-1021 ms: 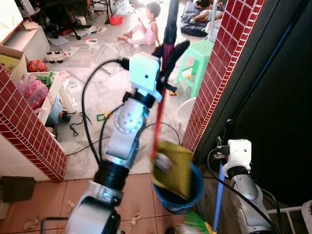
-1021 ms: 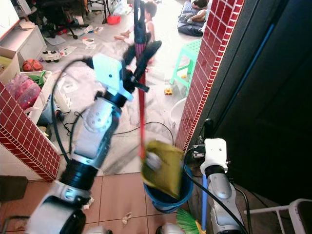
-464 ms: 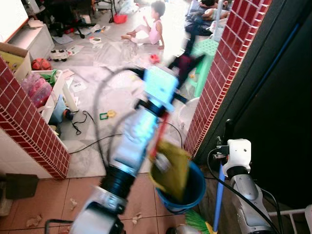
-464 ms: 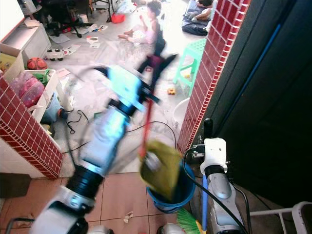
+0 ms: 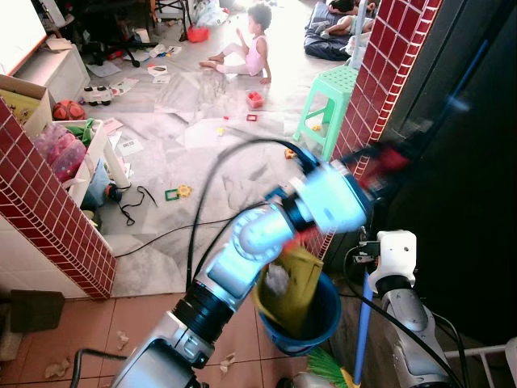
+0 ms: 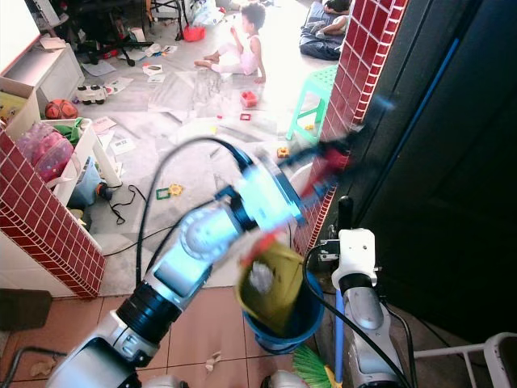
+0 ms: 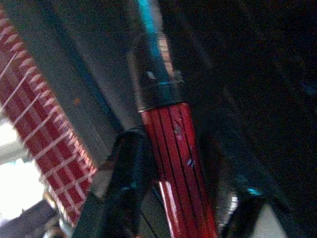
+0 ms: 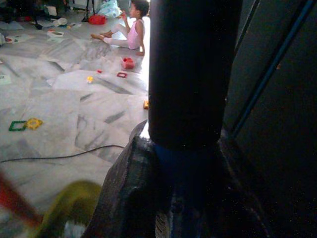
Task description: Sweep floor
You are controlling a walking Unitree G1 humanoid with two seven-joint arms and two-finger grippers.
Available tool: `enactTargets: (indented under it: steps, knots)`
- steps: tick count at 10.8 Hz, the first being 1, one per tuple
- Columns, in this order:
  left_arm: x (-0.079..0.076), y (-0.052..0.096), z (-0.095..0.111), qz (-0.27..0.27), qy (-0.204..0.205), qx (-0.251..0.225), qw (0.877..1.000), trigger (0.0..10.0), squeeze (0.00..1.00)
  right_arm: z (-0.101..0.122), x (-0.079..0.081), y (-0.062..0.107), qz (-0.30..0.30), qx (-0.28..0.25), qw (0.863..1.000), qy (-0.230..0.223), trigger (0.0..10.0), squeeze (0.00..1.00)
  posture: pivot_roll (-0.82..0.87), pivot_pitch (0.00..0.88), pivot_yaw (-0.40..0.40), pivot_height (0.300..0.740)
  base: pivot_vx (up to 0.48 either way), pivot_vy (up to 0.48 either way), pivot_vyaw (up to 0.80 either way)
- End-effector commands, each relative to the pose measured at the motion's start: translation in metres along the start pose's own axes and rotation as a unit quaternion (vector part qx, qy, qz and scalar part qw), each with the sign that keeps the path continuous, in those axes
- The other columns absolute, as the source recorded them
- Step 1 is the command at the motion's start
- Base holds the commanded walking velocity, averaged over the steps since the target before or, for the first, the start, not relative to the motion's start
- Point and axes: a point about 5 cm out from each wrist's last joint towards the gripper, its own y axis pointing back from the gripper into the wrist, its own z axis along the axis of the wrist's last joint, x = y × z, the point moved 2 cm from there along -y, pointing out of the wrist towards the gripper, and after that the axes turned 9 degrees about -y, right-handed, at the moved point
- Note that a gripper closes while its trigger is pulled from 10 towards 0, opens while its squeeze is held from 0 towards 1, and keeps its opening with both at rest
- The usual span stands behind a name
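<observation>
Overhead, yellow dustpan [image 5: 289, 279] tilts above blue bucket [image 5: 319, 323].

A red brick pillar [image 5: 380, 97] and a dark door [image 5: 460, 162] are closing off the right side. A blue bucket [image 5: 311, 319] is blocking the tiled floor [image 5: 121, 323] at the pillar's foot (paper scraps lying beside it). The marble floor [image 5: 202, 153] beyond is lying open, toys and a green stool [image 5: 327, 101] scattered across it.
</observation>
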Motion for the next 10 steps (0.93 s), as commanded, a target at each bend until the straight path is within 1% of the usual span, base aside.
enactTargets:
  steps: [1,4,5,6,7,9,10]
  knots:
    - [0.002,-0.008,0.016,-0.016,-0.042,-0.045,0.998,10.0,1.00,0.007,0.002,-0.004,0.005,-0.014,1.000,-0.005,10.0,0.00,-0.05,0.000,-0.006,0.740,0.000,0.000,0.00]
    - [-0.002,-0.009,0.024,-0.046,-0.096,-0.074,0.992,10.0,1.00,0.007,0.002,-0.005,0.005,-0.013,1.000,-0.006,10.0,0.00,-0.05,0.000,-0.008,0.740,0.000,0.000,0.00]
    - [-0.002,-0.010,0.024,-0.058,-0.103,-0.076,0.990,10.0,1.00,0.007,0.002,-0.006,0.006,-0.012,1.000,-0.006,10.0,0.00,-0.05,0.000,-0.011,0.740,0.000,0.000,0.00]
    - [0.005,-0.011,0.020,-0.046,-0.094,-0.062,0.993,10.0,0.89,0.007,0.003,-0.006,0.007,-0.011,1.000,-0.006,10.0,0.00,-0.05,0.000,-0.009,0.740,0.000,0.000,0.00]
    - [0.009,-0.010,0.015,-0.036,-0.092,-0.051,0.994,10.0,0.00,0.007,0.003,-0.006,0.007,-0.011,1.000,-0.006,10.0,0.00,-0.05,0.000,-0.009,0.740,0.000,0.000,0.00]
    - [0.011,-0.007,0.008,-0.023,-0.072,-0.032,0.997,10.0,0.00,0.007,0.003,-0.005,0.008,-0.011,1.000,-0.007,10.0,0.00,-0.05,0.000,-0.013,0.740,0.000,0.000,0.00]
    - [0.010,-0.005,0.005,-0.026,-0.057,-0.025,0.998,0.0,0.00,0.006,0.003,-0.004,0.009,-0.010,1.000,-0.007,10.0,0.00,-0.05,0.000,-0.013,0.740,0.000,0.000,0.00]
